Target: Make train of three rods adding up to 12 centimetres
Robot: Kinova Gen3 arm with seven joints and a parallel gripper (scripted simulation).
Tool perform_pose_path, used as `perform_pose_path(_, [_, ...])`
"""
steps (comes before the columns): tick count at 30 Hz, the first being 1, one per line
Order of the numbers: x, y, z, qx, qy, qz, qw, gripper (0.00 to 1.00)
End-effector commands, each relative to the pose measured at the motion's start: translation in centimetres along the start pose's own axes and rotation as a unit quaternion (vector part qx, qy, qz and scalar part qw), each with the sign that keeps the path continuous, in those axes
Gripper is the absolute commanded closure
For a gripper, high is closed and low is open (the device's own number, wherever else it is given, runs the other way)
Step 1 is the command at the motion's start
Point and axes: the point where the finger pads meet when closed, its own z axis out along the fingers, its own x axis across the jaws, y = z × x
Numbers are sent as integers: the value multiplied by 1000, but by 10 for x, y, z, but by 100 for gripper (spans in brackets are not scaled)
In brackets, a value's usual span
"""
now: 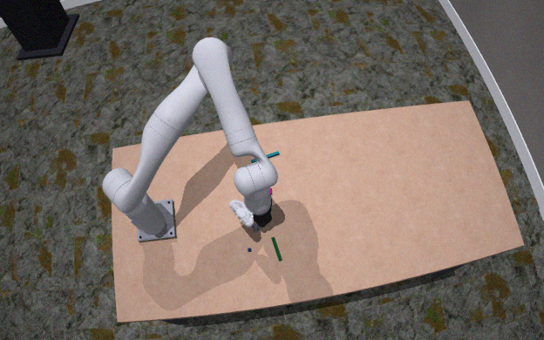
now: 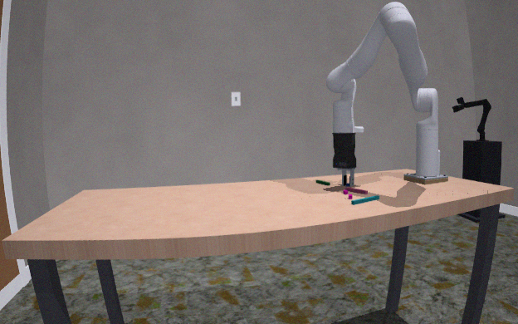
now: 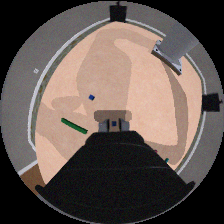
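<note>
- Gripper (image 2: 348, 181): points straight down at the table (image 2: 166, 216), fingers partly parted around a small blue rod (image 3: 114, 123), gripping nothing.
- Green rod (image 1: 276, 248) and second blue rod (image 1: 249, 250): toward the table's near edge in the top view.
- Turquoise rod (image 2: 365, 199), pink rod (image 2: 356, 190): just beside the gripper.

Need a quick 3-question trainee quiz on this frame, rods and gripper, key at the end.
1. True or false: the green rod lies flat on the table, apart from the gripper.
2. In the wrist view, which colour is the small piece between the fingers? A red, B blue, C orange.
3. Fill in: the gripper's fingers stand ___ (open or shut).

Key:
1. True: it lies by itself, clear of the fingers.
2. B: the small blue rod.
3. Open: the fingers stand apart beside the blue rod, not clamped on it.
</note>
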Motion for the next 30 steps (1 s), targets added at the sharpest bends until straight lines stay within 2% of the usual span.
perform_pose_path(1, [0, 1, -4, -2, -1, 0, 1000, 46])
perform_pose_path(7, [0, 1, -17, -2, -1, 0, 1000, 46])
perform_pose_path(20, [0, 1, -81, -2, -1, 0, 1000, 46])
perform_pose_path(29, [0, 1, -89, -2, -1, 0, 1000, 46])
perform_pose_path(30, [0, 1, -89, -2, -1, 0, 1000, 0])
